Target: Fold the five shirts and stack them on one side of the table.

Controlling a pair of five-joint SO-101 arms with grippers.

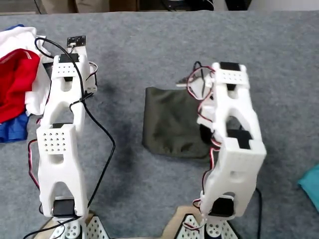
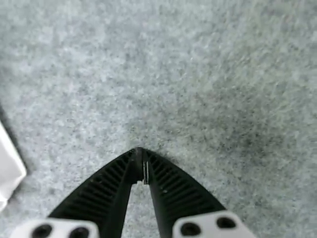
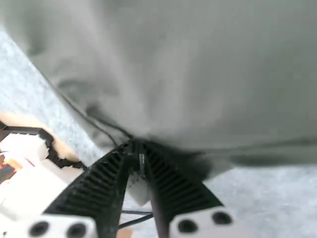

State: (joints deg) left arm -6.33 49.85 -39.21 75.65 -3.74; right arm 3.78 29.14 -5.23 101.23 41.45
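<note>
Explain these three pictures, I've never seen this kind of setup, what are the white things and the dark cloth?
The white things are robot arms, the left arm and the right arm, each ending in a black gripper. One picture looks down on the grey table; the others come from wrist cameras. The dark cloth is a folded olive green shirt; the right gripper is shut, seemingly pinching its edge. The left gripper is shut on nothing. Beside the left arm lies a heap of white, red and blue shirts; a teal cloth lies past the right arm.
</note>
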